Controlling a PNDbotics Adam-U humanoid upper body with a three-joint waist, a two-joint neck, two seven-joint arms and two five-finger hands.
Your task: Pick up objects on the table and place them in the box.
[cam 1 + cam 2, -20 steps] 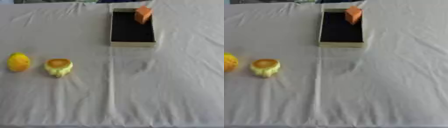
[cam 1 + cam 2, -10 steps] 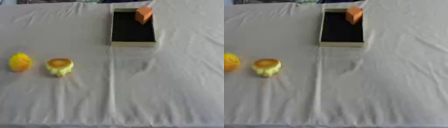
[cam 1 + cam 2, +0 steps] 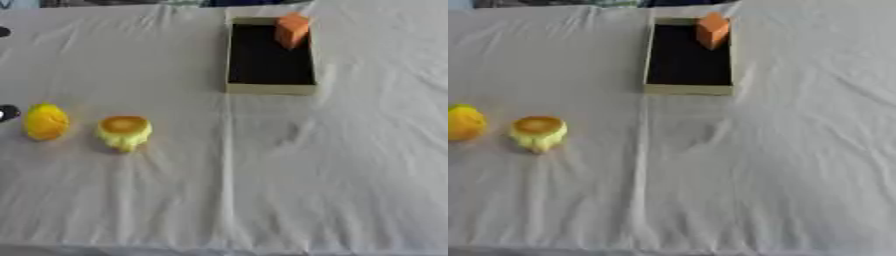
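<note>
A yellow lemon-like fruit (image 3: 45, 121) lies at the table's left. Beside it, to the right, stands a yellow-green cup-shaped object with an orange top (image 3: 123, 132). The shallow box (image 3: 269, 89) with a black inside and pale rim sits at the far centre. An orange block (image 3: 291, 30) leans in its far right corner. A small black part of my left hand (image 3: 7, 113) shows at the left edge of the left eye view, just left of the yellow fruit and apart from it. My right hand is out of sight.
A wrinkled white cloth (image 3: 332, 165) covers the whole table, with a long crease (image 3: 227, 165) running from the box toward the near edge. Another dark bit (image 3: 3, 32) shows at the far left edge.
A black part of my left hand has appeared at the left edge beside the yellow fruit. The fruit, the cup-shaped object, the box and the block have not moved.
</note>
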